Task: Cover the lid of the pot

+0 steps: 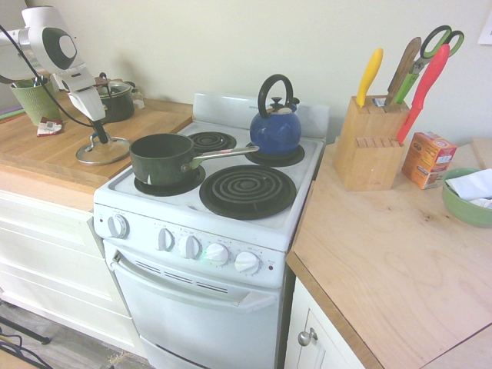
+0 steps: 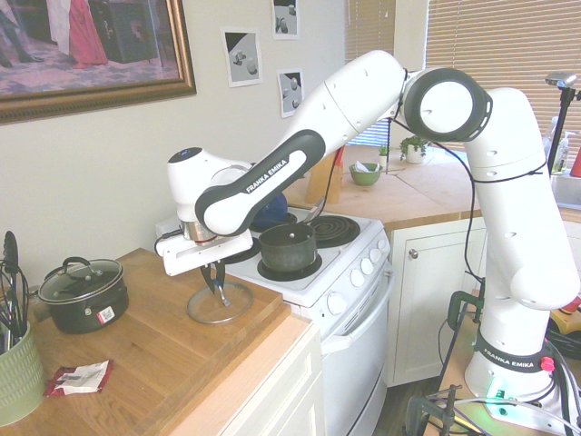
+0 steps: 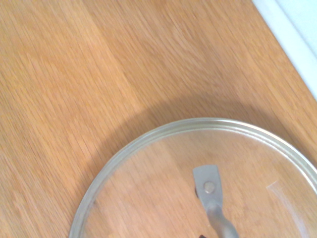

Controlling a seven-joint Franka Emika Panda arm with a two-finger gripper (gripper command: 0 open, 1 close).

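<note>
the white arm's two-finger gripper (image 2: 216,283) was clamped on the handle of the round clear glass lid (image 1: 102,151), on the wooden counter (image 2: 136,363) beside the dark green saucepan (image 1: 161,158).

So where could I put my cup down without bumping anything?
The big front right burner is bare, between the pot and the counter with the knife block. That counter's front stretch is bare too. It's crowded at the wooden counter by the lid, where the pincer hangs, and by the kettle.
</note>
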